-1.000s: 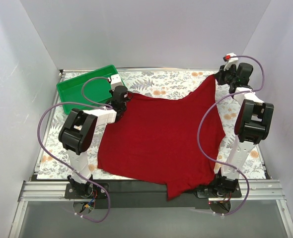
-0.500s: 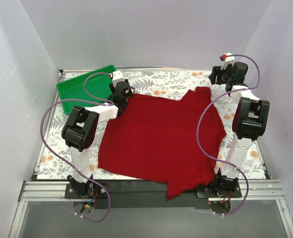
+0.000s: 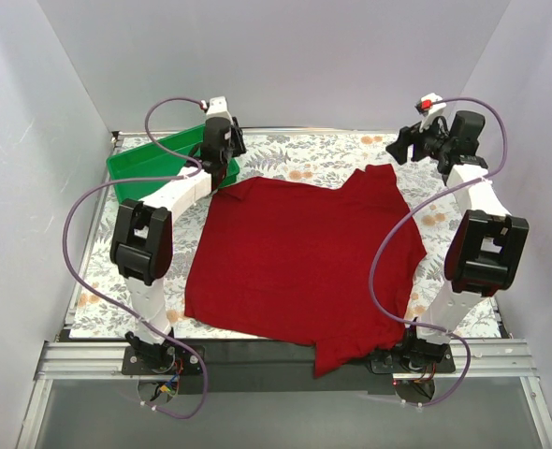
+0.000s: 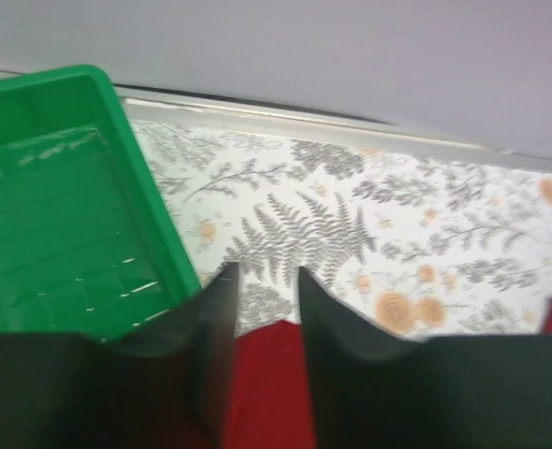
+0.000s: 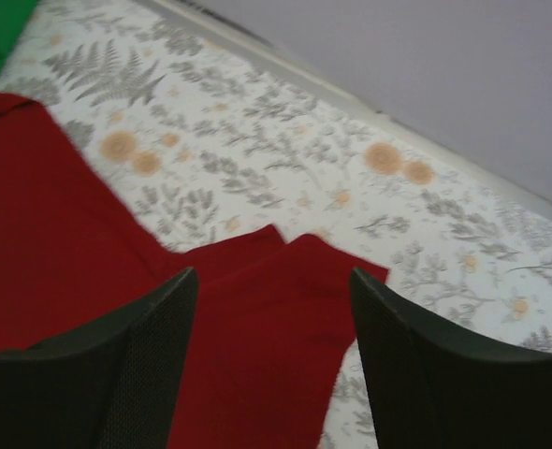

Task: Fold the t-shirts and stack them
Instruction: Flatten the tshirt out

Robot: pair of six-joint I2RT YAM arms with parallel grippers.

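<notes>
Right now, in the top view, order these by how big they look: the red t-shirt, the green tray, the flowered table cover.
1. table cover, though the t-shirt hides much of it
2. t-shirt
3. tray, clearly smallest

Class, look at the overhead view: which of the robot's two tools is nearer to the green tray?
Left. The left tool hovers at the green tray's right end; the right tool is across the table, beyond the red t-shirt's far right corner.
</notes>
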